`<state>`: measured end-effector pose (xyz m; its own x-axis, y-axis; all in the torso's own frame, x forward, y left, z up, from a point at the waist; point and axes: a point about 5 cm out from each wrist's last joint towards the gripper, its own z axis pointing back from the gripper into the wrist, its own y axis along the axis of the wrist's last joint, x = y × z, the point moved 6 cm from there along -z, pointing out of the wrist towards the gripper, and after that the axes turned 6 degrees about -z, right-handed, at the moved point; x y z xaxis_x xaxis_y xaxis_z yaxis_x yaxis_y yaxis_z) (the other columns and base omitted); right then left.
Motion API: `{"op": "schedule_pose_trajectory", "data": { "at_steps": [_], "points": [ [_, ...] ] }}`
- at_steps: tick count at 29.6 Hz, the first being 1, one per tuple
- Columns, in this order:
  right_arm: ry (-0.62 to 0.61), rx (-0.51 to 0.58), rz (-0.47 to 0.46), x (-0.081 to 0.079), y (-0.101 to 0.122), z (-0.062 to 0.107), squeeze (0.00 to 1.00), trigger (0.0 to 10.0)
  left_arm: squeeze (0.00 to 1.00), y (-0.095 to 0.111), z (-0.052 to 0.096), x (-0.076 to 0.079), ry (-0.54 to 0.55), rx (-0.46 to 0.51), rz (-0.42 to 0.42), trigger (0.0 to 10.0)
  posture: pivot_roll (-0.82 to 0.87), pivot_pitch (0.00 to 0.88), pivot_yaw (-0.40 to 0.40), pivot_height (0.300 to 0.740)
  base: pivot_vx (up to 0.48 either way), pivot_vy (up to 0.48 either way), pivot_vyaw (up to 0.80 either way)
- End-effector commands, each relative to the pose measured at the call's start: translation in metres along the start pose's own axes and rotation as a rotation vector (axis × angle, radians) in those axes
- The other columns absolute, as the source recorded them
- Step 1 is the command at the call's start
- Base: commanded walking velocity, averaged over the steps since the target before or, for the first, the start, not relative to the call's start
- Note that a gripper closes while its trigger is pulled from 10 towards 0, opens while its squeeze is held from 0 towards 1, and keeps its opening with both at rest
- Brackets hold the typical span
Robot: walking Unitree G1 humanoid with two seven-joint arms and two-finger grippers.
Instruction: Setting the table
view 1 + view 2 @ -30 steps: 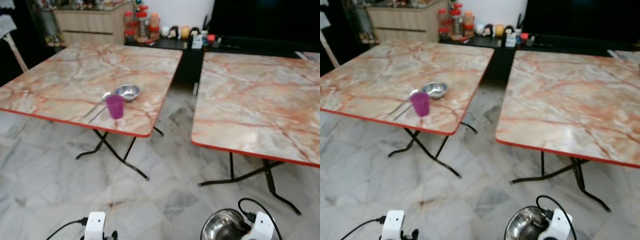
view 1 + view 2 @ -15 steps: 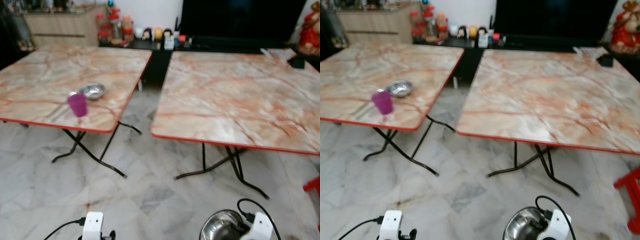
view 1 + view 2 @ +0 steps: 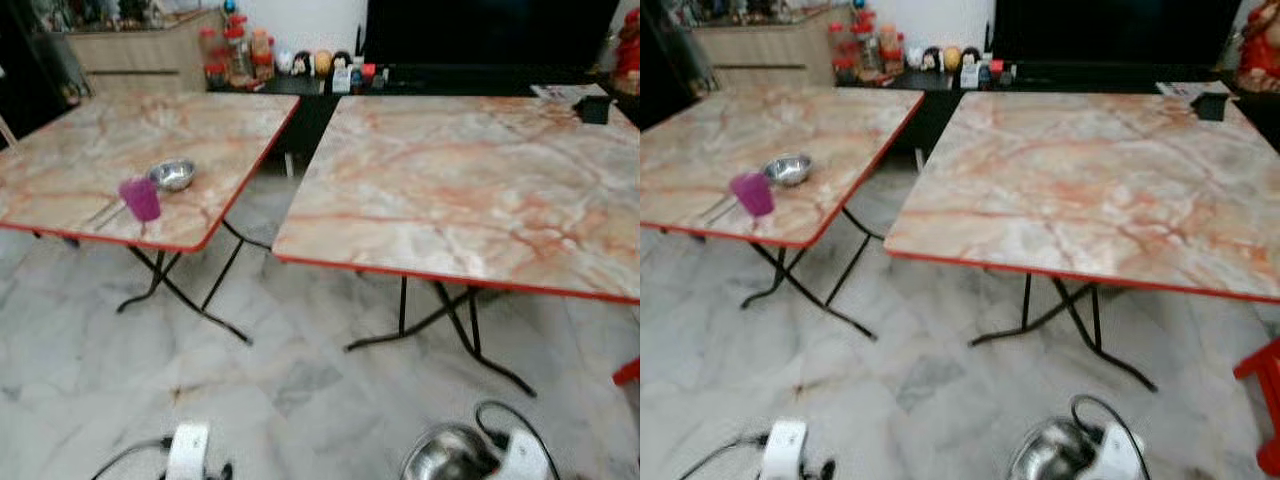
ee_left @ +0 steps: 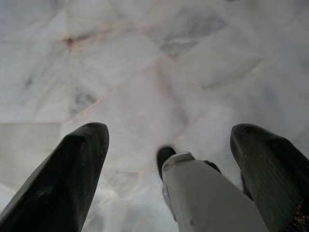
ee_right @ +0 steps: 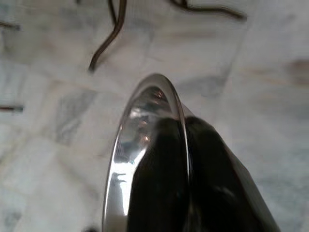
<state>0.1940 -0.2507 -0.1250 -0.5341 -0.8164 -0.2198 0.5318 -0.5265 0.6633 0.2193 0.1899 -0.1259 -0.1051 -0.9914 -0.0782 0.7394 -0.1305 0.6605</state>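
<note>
A steel bowl (image 3: 445, 458) hangs low over the marble floor, its rim (image 5: 145, 121) pinched between the black fingers of my right gripper (image 5: 184, 129), which is shut on it. My left gripper (image 4: 169, 133) hangs open above the floor with nothing between its fingers. On the left marble table (image 3: 80, 150) stand a purple cup (image 3: 140, 198) and a second steel bowl (image 3: 173, 175), with thin cutlery (image 3: 105, 212) lying beside the cup. The right marble table (image 3: 470, 180) stands straight ahead of me.
A gap of floor runs between the two folding tables, whose black legs (image 3: 440, 320) splay out underneath. Behind them stand a wooden cabinet (image 3: 140, 55), jars and bottles (image 3: 240, 50) and a black console. A red stool (image 3: 1265, 385) is at the right edge.
The camera has turned to the right and moved slightly back, so the right table now fills the middle. Both grippers hang as before, the right one still holding the bowl.
</note>
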Motion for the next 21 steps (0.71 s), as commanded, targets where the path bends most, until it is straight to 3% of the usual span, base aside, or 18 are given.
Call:
{"op": "schedule_pose_trajectory", "data": {
  "at_steps": [1,6,12,21],
  "points": [
    [0.026,0.016,-0.013,-0.0126,0.0038,-0.0026,0.0,10.0,0.0,-0.0019,0.0014,-0.0113,0.022,-0.01,-0.011,10.0,-0.07,0.0,0.009,0.74,0.0,0.0,0.0],
    [0.028,0.01,-0.015,-0.0138,0.0032,-0.0029,0.0,10.0,0.0,-0.0026,0.0016,-0.0128,0.03,-0.013,-0.001,10.0,-0.07,0.0,0.006,0.74,0.0,0.0,0.0],
    [0.026,0.016,-0.024,-0.0135,0.0048,-0.0032,0.0,10.0,0.0,-0.0046,0.0027,-0.0164,0.041,-0.013,0.019,10.0,-0.07,0.0,0.006,0.74,0.0,0.0,-0.73],
    [0.033,0.016,-0.007,-0.015,0.005,-0.0033,0.0,10.0,0.0,-0.0056,0.0029,-0.0161,0.041,-0.016,0.019,10.0,-0.06,0.0,0.0,0.74,0.0,0.0,0.0]
  ]
}}
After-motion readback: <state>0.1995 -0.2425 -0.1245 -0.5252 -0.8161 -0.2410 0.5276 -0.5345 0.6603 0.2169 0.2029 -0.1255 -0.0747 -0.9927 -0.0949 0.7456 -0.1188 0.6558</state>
